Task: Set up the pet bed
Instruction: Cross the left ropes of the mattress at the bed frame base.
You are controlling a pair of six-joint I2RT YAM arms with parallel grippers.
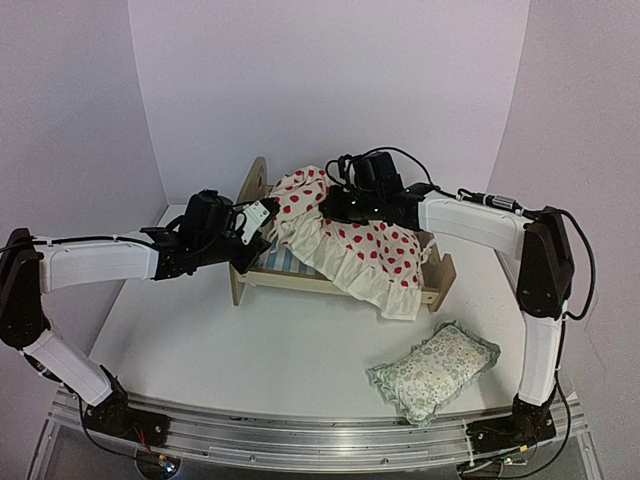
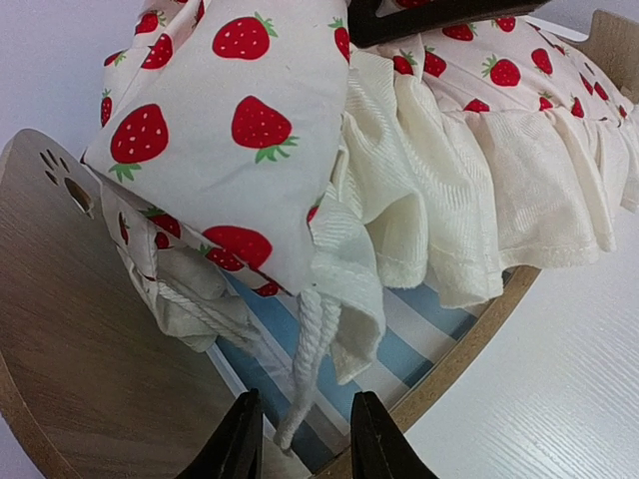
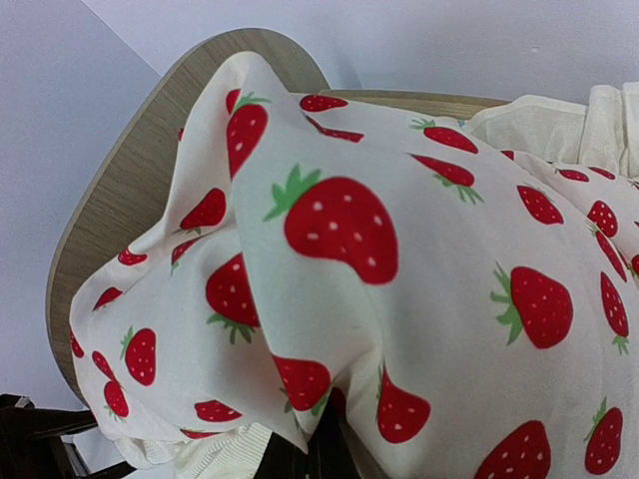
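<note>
The pet bed (image 1: 441,276), light wood with a blue-striped base (image 2: 419,329), stands mid-table. A cream strawberry-print blanket (image 1: 360,250) with a frilled edge lies bunched and askew over it, spilling over the front rail. My left gripper (image 2: 305,404) hovers at the headboard (image 2: 80,329) end. Its jaws stand apart, and the blanket's white cord (image 2: 305,349) dangles loose between them. My right gripper (image 1: 335,205) sits on top of the blanket near the headboard, shut on a fold of the fabric (image 3: 399,299); its fingers are mostly buried under the cloth.
A small green floral frilled pillow (image 1: 435,370) lies on the white table (image 1: 250,350) at the front right, apart from the bed. Pale walls close in the back and sides.
</note>
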